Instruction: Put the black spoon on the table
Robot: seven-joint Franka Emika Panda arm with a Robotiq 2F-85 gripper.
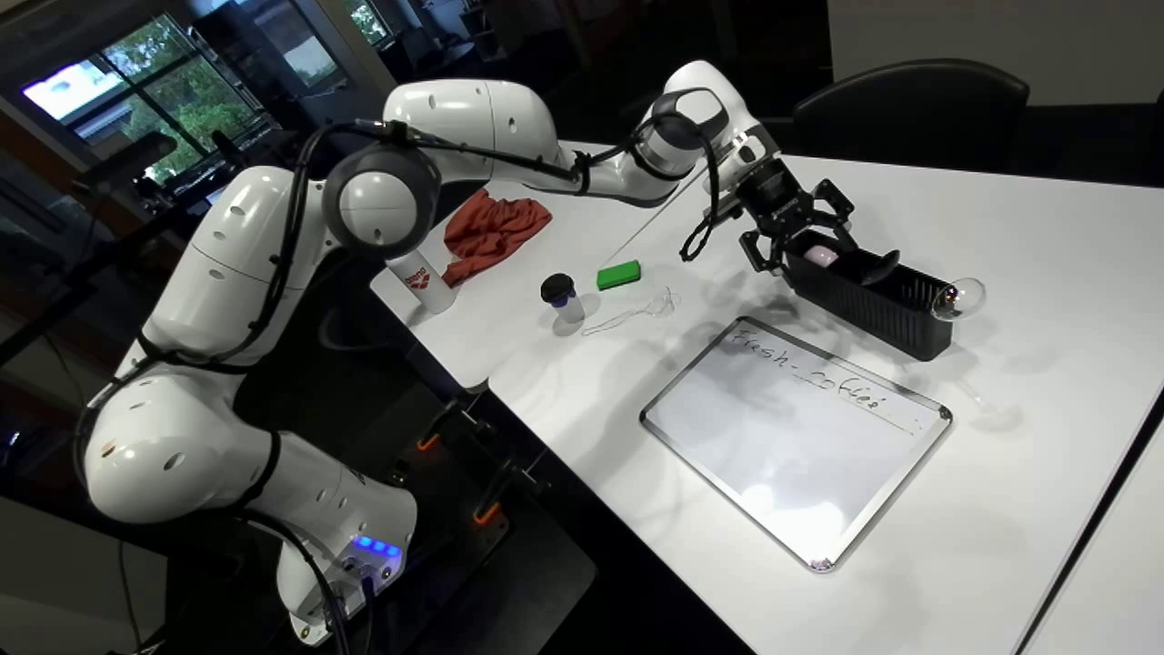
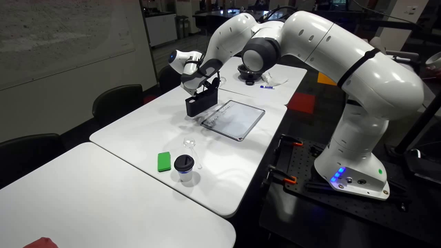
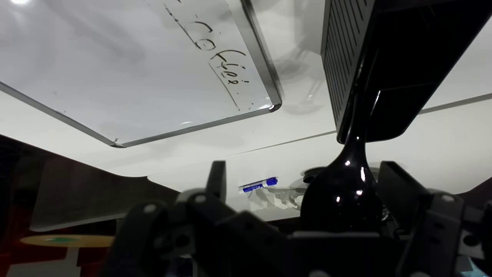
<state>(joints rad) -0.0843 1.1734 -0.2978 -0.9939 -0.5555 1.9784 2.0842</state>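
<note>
At black tray, jaws stand spread; wrist view shows black spoon between them, contact unclear. Spoon sits in tray, bowl end protruding. Near tray, framed whiteboard lies on bench; farther off, green block near black-lidded cup.
</note>
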